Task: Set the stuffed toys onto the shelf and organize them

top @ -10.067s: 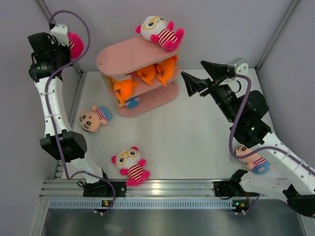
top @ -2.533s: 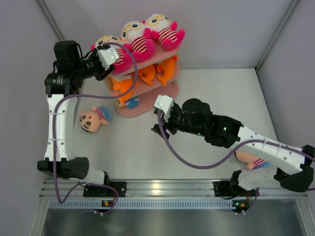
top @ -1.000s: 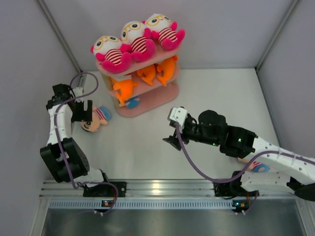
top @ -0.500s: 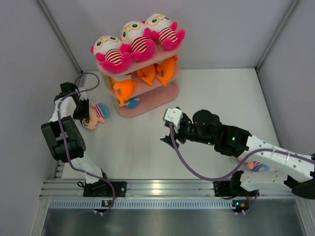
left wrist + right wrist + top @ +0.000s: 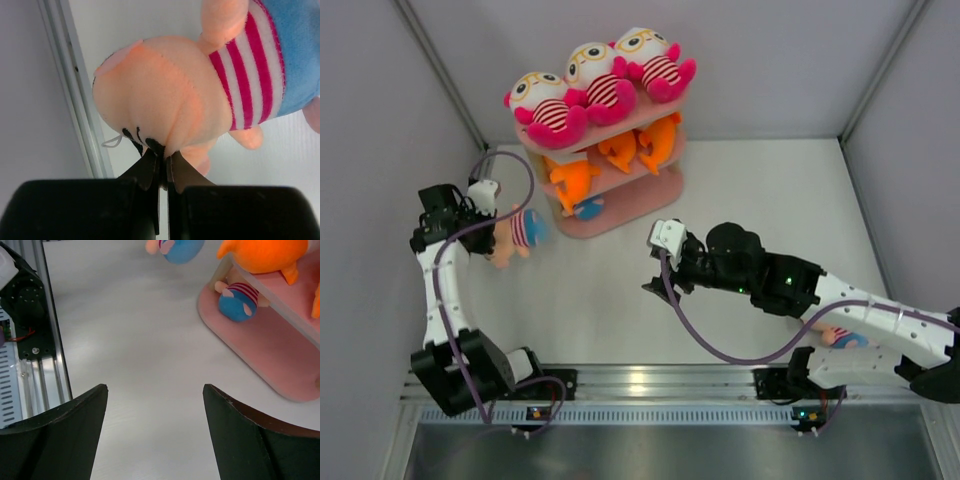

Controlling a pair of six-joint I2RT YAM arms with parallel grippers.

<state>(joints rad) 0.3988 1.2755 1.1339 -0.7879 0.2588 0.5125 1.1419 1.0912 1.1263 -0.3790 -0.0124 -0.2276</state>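
Peach-faced striped doll [image 5: 517, 230]: at 8 o'clock from shelf [image 5: 642, 200], near, not touching.
Left gripper [image 5: 161, 160]: fingers closed, pinching doll head.
Shelf: three glasses dolls [image 5: 588, 80] on top tier; orange sharks [image 5: 620, 152] on middle tier; second striped doll [image 5: 586, 210] on bottom tier.
Right gripper [image 5: 655, 281]: at 5 o'clock from shelf, jaws spread wide, holding nothing, over table [image 5: 750, 190].

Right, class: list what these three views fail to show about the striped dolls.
Held doll: left wrist view, lower body cut off by the right edge.
Bottom-tier doll: right wrist view, head hidden by the middle board.
Third doll: top view, mostly under the right arm.
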